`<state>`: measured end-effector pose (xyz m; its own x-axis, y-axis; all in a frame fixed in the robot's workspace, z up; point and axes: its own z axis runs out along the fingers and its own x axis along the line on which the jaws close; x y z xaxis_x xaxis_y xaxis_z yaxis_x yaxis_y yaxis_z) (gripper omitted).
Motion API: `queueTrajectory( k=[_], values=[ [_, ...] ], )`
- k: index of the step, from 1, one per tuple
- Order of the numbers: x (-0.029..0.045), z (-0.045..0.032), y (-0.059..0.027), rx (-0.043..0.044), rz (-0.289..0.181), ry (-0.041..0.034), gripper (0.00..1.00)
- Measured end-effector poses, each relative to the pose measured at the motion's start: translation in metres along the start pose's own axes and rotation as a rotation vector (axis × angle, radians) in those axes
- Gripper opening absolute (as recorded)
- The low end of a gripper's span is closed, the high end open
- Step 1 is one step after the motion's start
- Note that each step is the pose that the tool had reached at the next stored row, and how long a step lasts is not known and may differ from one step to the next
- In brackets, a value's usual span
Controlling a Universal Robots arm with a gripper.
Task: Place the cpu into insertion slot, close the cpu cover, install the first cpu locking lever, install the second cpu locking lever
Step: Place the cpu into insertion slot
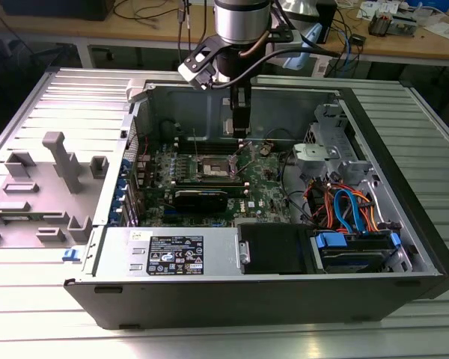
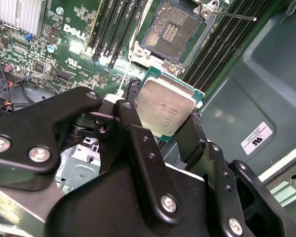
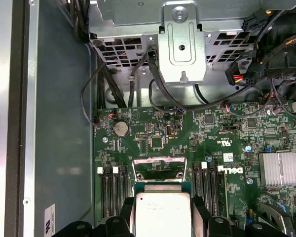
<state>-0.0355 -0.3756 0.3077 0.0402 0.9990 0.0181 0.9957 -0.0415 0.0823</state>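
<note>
Hand (image 2: pixel 164 107) around cpu (image 2: pixel 168 103), bare insertion slot (image 2: pixel 170 32) beyond, in the second wrist view

Second wrist view: socket (image 2: pixel 166 30) is clipped by the frame edge, and one corner of the cpu (image 2: pixel 167 109) is buried behind the claw (image 2: pixel 164 105) linkage. First wrist view: the cpu runs off the frame edge and blocks most of the socket between the memory slots (image 3: pixel 111 190). Exterior view: claw tip and its load are too small to make out.
</note>
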Motion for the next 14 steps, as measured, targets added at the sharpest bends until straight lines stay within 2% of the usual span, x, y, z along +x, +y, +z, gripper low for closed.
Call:
queueTrajectory(
  k=[7,14],
  values=[
    [-0.0004,0.0005,-0.0003,0.0002,-0.005,0.0008,0.55],
    [-0.0004,0.0078,-0.0011,0.0006,-0.030,0.0028,0.55]
  ],
)
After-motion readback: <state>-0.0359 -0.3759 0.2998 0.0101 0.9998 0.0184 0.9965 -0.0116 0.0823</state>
